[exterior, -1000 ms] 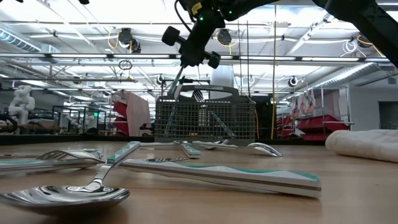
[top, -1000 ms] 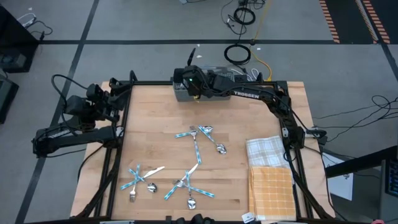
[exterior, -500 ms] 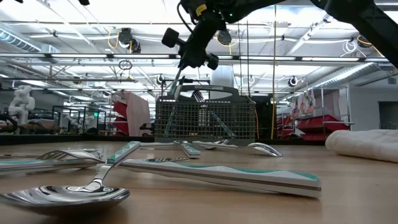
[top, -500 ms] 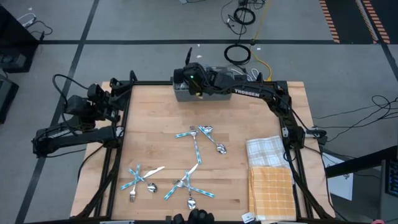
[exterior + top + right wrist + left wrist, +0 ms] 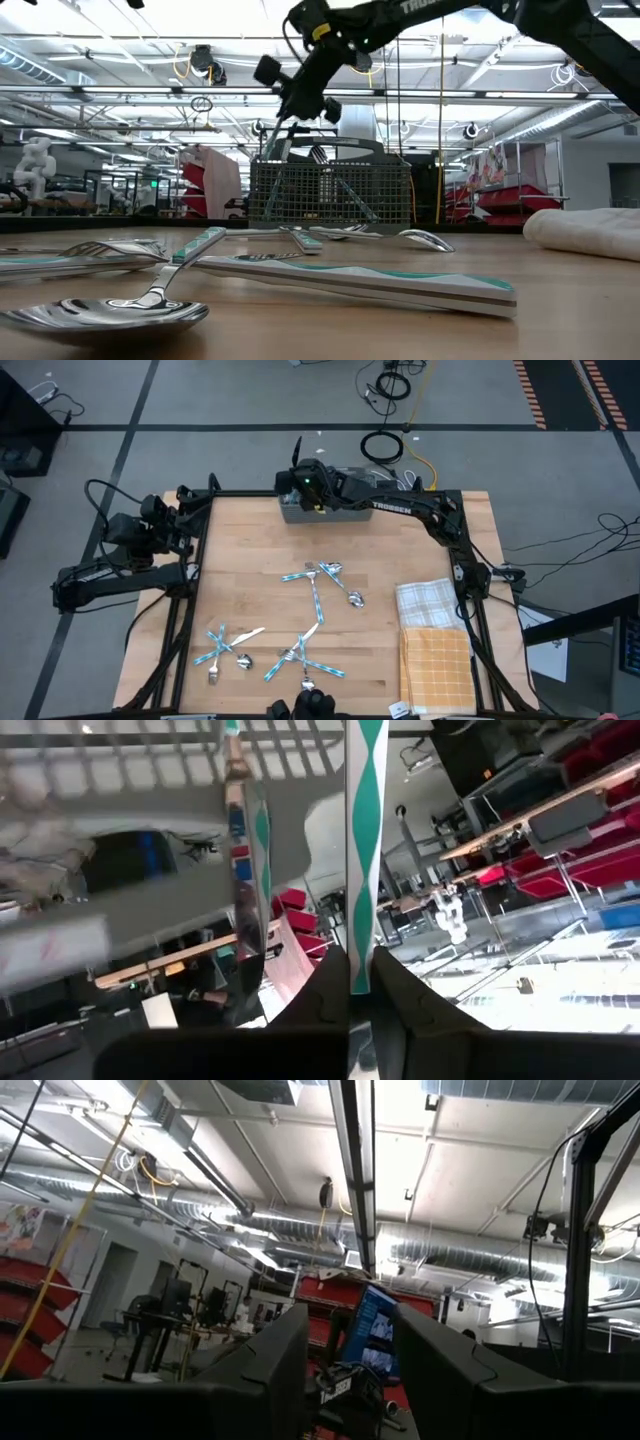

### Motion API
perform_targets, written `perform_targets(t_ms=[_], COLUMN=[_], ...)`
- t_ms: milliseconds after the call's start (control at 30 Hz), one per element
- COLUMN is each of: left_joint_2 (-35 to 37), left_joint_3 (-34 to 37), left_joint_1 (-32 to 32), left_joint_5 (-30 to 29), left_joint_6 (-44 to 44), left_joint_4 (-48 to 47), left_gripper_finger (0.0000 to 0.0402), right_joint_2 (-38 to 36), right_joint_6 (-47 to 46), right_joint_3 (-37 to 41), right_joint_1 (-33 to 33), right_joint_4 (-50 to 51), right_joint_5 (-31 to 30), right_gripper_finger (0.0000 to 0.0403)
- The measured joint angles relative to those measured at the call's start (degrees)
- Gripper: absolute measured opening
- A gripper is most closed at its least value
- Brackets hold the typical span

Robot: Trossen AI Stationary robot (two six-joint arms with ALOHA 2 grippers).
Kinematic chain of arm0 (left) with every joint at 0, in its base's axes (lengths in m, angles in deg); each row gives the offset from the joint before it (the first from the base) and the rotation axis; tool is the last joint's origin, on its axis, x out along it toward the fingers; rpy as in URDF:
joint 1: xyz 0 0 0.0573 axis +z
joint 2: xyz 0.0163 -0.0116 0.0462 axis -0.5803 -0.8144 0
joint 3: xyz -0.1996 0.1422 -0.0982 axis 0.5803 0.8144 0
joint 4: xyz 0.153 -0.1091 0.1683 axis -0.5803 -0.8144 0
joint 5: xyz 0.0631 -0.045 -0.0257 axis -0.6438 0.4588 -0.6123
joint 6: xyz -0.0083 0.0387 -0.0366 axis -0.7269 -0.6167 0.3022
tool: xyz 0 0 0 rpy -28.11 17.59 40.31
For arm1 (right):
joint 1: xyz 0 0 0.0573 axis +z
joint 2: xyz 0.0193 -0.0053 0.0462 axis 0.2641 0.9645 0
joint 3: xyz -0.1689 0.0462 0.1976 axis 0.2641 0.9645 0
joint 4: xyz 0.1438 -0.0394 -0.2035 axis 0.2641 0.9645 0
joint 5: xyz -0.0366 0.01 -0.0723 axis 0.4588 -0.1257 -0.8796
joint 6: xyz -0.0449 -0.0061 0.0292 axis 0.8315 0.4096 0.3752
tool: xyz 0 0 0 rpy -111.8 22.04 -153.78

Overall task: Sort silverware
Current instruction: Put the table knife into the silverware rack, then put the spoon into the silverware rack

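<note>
My right gripper [image 5: 292, 100] hangs over the left end of the grey wire-mesh caddy [image 5: 330, 190] at the table's far edge and is shut on one piece of silverware [image 5: 282, 145]. That piece slants down into the caddy. The right wrist view shows its white and teal handle [image 5: 361, 840] beside another piece [image 5: 243, 890] standing in the caddy. Several more forks, spoons and knives [image 5: 318, 585] lie flat in loose heaps on the table's middle and near left [image 5: 225, 645]. My left gripper [image 5: 350, 1350] is open at the table's left edge, pointing up. My right gripper pinches the piece by its teal-patterned handle [image 5: 360, 955] between the two fingers. The fingers lie along the handle and come from above, slanting down toward the caddy. The piece hangs tilted below the fingers, with its lower end [image 5: 272, 175] inside the caddy's left end.
A white checked cloth [image 5: 428, 600] and an orange checked cloth [image 5: 437, 665] lie by the table's right edge. In the low view a knife [image 5: 350, 280] and a spoon [image 5: 100, 312] lie close to the near edge. Bare wood [image 5: 240, 550] shows between the caddy and the heaps.
My right gripper has moved a little toward the table's left and far edge over the caddy and has tipped. The held piece now slants more, with its lower end still in the caddy. The gripper has stayed shut on it.
</note>
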Motion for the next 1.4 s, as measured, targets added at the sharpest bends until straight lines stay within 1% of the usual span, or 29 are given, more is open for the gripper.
perform_targets(t_ms=[267, 367, 433, 567, 733, 833, 900, 1033, 1133, 1167, 1233, 1300, 1333, 1367, 1400], left_joint_2=[0.0, 0.0, 0.0, 0.0, 0.0, 0.0, 0.0, 0.0, 0.0, 0.0, 0.0, 0.0, 0.0, 0.0, 0.0], left_joint_3=[0.0, 0.0, 0.0, 0.0, 0.0, 0.0, 0.0, 0.0, 0.0, 0.0, 0.0, 0.0, 0.0, 0.0, 0.0], left_joint_1=[0.0, 0.0, 0.0, 0.0, 0.0, 0.0, 0.0, 0.0, 0.0, 0.0, 0.0, 0.0, 0.0, 0.0, 0.0], left_joint_5=[0.0, 0.0, 0.0, 0.0, 0.0, 0.0, 0.0, 0.0, 0.0, 0.0, 0.1, 0.7, 0.7, 0.8, 0.8], left_joint_6=[-1.4, -1.5, -1.5, -3.3, -4.4, -4.5, -4.4, -4.4, -4.3, -4.1, -3.9, -2.6, -1.9, -1.0, 0.0], left_joint_4=[-1.5, -1.5, -1.5, -1.5, -1.5, -1.5, -1.5, -1.5, -1.5, -1.5, -1.6, -1.6, -1.6, -1.8, -2.0], left_gripper_finger=[0.0152, 0.0152, 0.0152, 0.0152, 0.0152, 0.0152, 0.0152, 0.0152, 0.0152, 0.0152, 0.0152, 0.0152, 0.0152, 0.0152, 0.0152], right_joint_2=[2.1, 2.2, 2.2, 2.2, 2.2, 2.2, 2.2, 2.1, 1.8, 1.7, 1.3, 0.6, -0.1, -0.8, -1.7], right_joint_6=[-0.4, -5.1, -7.9, -12.0, -13.4, -15.6, -17.1, -22.8, -31.9, -35.2, -44.2, -59.6, -70.3, -82.8, -96.1], right_joint_3=[0.0, 0.0, 0.0, 0.0, 0.0, 0.0, 0.0, -0.7, -3.9, -5.2, -8.0, -10.6, -11.8, -12.8, -13.6], right_joint_1=[-0.6, -0.8, -0.8, -0.7, -0.7, -0.7, -0.7, -0.3, 0.9, 1.5, 2.7, 4.3, 5.1, 6.1, 7.0], right_joint_4=[-0.7, -0.9, -1.1, -1.3, -0.3, -0.5, -1.9, -9.4, -12.6, -12.2, -7.1, 4.9, 13.5, 23.2, 32.6], right_joint_5=[-0.1, -0.2, -0.3, -0.3, -0.3, -0.3, -2.2, -9.3, -17.9, -20.9, -26.6, -29.9, -29.9, -28.2, -23.9], right_gripper_finger=[0.0000, 0.0001, 0.0010, 0.0052, 0.0119, 0.0151, 0.0166, 0.0179, 0.0178, 0.0177, 0.0175, 0.0174, 0.0174, 0.0174, 0.0174])
